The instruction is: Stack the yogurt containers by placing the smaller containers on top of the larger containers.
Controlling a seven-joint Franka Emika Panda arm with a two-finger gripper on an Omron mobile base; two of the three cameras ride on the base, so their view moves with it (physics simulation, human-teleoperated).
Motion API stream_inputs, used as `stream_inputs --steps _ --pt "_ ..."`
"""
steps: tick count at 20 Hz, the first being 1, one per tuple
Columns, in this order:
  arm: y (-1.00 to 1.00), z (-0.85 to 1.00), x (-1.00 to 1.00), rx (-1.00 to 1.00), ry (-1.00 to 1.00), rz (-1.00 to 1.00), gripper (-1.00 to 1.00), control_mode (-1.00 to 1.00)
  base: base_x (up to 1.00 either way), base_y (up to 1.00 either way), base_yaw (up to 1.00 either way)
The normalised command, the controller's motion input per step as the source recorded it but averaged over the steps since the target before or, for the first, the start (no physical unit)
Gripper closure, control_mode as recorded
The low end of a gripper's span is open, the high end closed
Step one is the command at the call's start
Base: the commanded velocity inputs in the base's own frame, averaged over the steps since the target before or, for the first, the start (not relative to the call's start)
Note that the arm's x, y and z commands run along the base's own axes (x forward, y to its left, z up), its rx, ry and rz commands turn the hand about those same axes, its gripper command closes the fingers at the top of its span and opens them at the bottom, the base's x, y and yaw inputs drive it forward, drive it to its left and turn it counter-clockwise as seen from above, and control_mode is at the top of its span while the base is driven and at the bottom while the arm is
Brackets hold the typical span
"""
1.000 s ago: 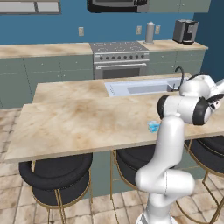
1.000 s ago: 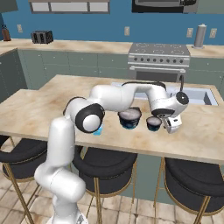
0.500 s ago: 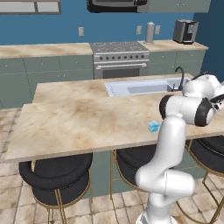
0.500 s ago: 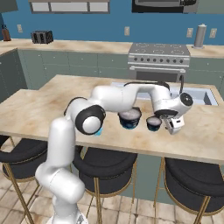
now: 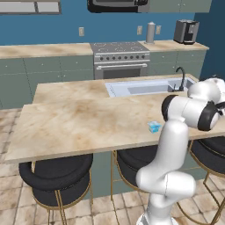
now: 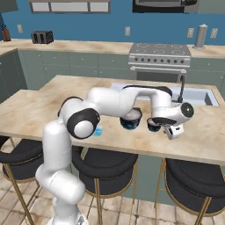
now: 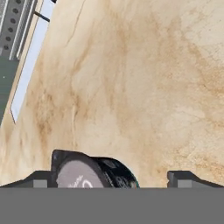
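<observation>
Right now I am hovering the gripper (image 7: 111, 177) with jaws spread wide and holding nothing, a dark tub (image 7: 89, 171) sitting just between and below the tips. The cyan cup (image 5: 154, 126) is sitting by the front edge of the counter (image 5: 88, 118), near the arm's base.

Blue walls (image 5: 52, 26), grey-green cabinets (image 5: 44, 72), steel range (image 5: 121, 61), black stools (image 5: 57, 178), possibly tiled floor (image 5: 9, 202)

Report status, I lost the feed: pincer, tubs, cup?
Pincer open, holding nothing, low over a dark tub. Cyan cup alone near the counter edge, unstacked. Nothing in the way.
</observation>
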Motion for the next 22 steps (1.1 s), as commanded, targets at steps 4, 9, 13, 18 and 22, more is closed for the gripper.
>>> stream_inputs --steps 4,9,13,18,22 --pt "0.49 0.0 0.0 -0.02 -0.05 0.0 -1.0 -1.0 0.0 0.0 0.0" --pt "0.15 0.0 0.0 -0.01 -0.02 0.0 -1.0 -1.0 0.0 0.0 0.0" --pt "0.0 -0.06 0.0 0.0 0.0 0.0 -1.0 -1.0 0.0 0.0 0.0" --pt "-0.04 -0.14 0.0 0.0 0.0 0.0 -1.0 -1.0 0.0 0.0 0.0" --pt "0.0 -0.02 0.0 0.0 0.0 0.0 1.0 -1.0 0.0 0.0 0.0"
